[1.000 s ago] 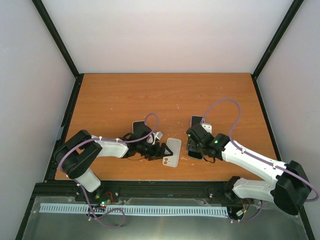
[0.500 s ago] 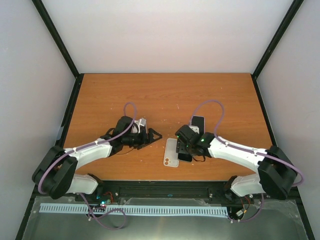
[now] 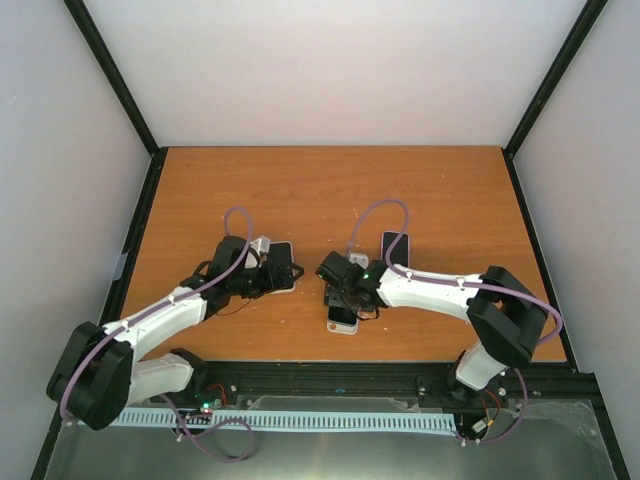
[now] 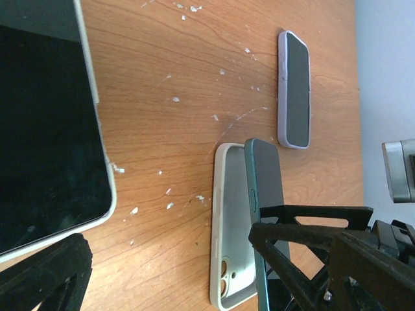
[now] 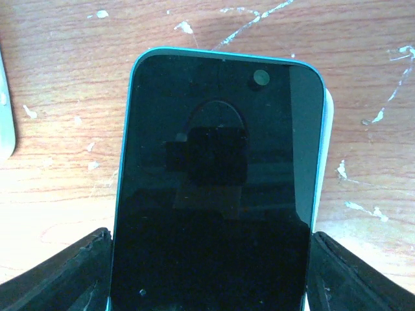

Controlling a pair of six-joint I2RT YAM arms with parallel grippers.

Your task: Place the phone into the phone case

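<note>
Top external view: within the last second the right gripper (image 3: 342,295) has been carried leftward across the table (image 3: 300,190) and is now held over the phone case (image 3: 343,322), with the phone (image 5: 217,194) clamped by its long edges. The left gripper (image 3: 283,270) has been withdrawn from the case toward the left, its jaws have been spread to their widest, and nothing is held in them. It is now placed above a second, white-rimmed phone (image 4: 52,129).

It is judged that the case has been released so that the phone can be lowered and pressed into it.

From the left wrist, the phone is seen tilted, almost edge-on, along one long wall of the case (image 4: 227,220). Whether that edge already touches the wall cannot be told. In the right wrist view the case is almost fully covered; only a pale strip is shown beside the phone. A third phone in a lilac cover (image 4: 296,91) is lying apart.
</note>
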